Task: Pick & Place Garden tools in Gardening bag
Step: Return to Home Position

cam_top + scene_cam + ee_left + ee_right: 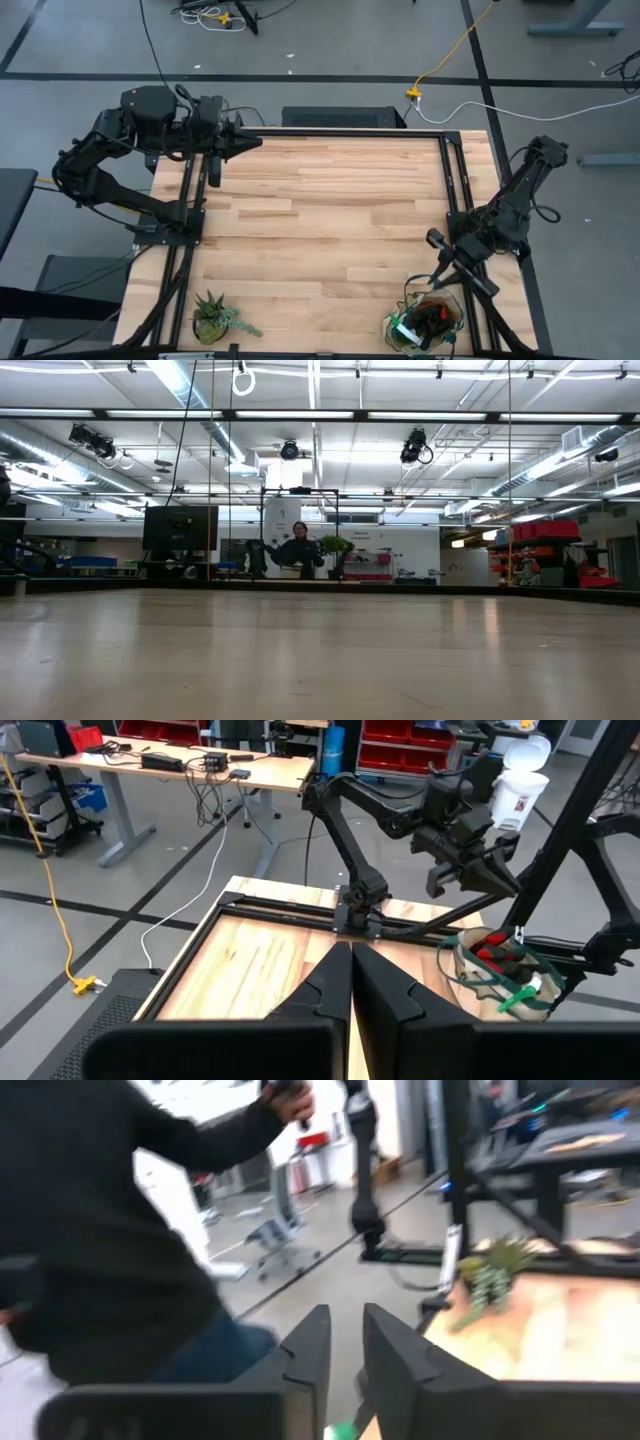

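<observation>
From where I stand, the gardening bag (468, 988) sits at the table's (330, 220) 5 o'clock corner, its mouth in open view beside the right arm. Inside I can only pick out a bit of red glove (487, 952) and the bright green piece (512, 1000) at the rim. The rake and trowel I can't make out at all. The right gripper (345, 1312) hangs just above the bag, its 2 fingers a narrow gap apart and holding nothing. The left gripper (255, 143) waits at 11 o'clock, well apart, with its fingers pressed together. A small spiky plant (215, 315) stands at 7 o'clock. A person in a dark top (110, 1230) blocks much of the right wrist's outlook, cut off at the edge. From table height neither the arms nor the bag shows.
</observation>
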Motion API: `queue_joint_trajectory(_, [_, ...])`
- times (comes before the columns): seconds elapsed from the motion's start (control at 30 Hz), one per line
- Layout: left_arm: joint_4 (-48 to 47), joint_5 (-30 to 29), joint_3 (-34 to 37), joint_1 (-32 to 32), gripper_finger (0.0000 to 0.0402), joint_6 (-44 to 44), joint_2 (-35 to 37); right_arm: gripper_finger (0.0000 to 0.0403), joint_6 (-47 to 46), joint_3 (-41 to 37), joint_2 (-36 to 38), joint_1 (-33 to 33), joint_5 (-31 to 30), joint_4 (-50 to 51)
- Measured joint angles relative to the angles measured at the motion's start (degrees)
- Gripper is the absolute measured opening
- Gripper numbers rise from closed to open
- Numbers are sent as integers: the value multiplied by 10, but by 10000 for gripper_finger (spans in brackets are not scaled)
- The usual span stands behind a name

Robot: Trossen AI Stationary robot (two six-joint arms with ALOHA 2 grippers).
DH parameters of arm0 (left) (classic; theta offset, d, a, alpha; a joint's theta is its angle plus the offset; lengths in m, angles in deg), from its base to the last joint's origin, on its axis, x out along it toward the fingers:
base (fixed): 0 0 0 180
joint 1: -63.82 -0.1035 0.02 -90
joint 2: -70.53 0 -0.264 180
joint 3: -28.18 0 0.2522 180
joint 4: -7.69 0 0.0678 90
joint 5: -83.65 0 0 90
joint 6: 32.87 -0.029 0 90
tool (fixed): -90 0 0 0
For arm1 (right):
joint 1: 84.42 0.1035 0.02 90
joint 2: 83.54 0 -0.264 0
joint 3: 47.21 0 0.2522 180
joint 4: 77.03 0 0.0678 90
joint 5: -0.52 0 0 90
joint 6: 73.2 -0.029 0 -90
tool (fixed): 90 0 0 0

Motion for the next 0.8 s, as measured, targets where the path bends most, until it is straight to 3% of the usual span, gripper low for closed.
queue_joint_trajectory(0.23, [0, 0, 0, 0, 20, 0, 0, 5, 0, 0, 0, -26, -70, -43])
queue_joint_trajectory(0.53, [0, 0, 0, 0, 21, -1, 0, 1, 2, 0, 0, -103, -67, -49])
queue_joint_trajectory(0.8, [0, 0, 0, 0, 21, -2, 0, 1, 4, 0, 0, -188, -9, -48])
